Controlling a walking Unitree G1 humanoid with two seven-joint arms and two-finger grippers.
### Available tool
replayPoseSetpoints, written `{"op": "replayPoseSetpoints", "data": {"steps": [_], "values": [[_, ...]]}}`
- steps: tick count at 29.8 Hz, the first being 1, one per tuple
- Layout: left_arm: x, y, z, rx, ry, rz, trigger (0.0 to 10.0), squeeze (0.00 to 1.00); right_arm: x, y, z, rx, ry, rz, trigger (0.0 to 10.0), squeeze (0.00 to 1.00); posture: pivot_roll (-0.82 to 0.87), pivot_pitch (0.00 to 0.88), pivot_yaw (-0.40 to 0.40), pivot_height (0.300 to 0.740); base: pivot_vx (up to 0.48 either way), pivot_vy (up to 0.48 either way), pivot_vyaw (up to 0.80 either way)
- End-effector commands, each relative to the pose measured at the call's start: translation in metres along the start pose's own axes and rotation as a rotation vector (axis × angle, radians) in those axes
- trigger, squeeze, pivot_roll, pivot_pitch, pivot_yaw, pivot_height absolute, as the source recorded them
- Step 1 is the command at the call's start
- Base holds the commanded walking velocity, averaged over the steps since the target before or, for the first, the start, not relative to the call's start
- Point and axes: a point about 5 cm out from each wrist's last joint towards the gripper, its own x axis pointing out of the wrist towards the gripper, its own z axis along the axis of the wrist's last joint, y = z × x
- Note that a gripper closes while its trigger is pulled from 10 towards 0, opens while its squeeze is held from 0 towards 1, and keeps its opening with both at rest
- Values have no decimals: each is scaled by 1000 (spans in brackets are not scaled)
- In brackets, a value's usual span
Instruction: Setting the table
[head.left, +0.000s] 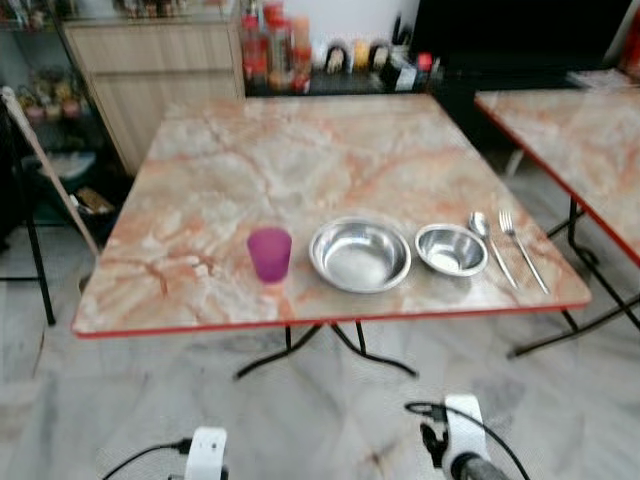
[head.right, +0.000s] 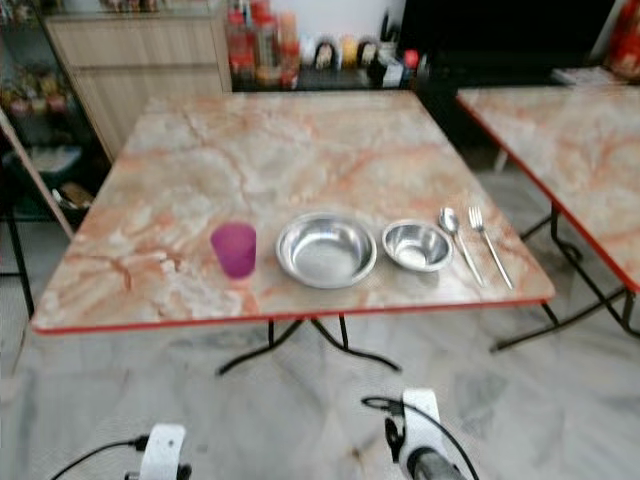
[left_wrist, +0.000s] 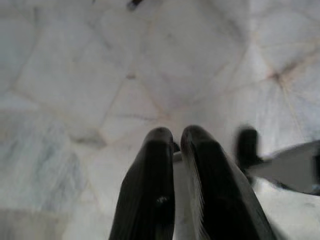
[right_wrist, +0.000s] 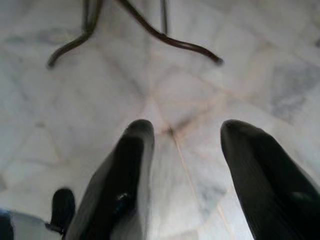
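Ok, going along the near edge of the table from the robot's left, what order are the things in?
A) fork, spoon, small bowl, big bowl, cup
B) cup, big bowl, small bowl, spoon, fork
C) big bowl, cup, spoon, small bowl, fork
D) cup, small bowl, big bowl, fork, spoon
B: the purple cup is leftmost, then the big bowl, the small bowl, the spoon and the fork.

Both arms are held low. The left gripper is pointed down, its two black fingers pressed together at the tips. The right gripper is likewise pointed down, its fingers spread wide apart with nothing between them.
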Motion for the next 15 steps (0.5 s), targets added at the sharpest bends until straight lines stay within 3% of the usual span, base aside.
{"op": "replayPoseSetpoints", "data": {"steps": [1, 11, 15], "values": [[0, -3, 0, 1, 1, -4, 10000, 0, 0, -4, 1, -1, 4, -8, 10000, 0, 76, 0, -14, 740, 0, -330, 0], [1, -3, 5, -14, -14, 1, 10000, 0, 0, -7, 2, 16, -2, -17, 10000, 0, 74, 0, -26, 740, 0, -319, 0], [3, -3, 13, -38, -47, 5, 10000, 0, 0, -8, 2, 15, 1, -20, 10000, 0, 82, 5, -33, 740, 0, 0, 0]]}}
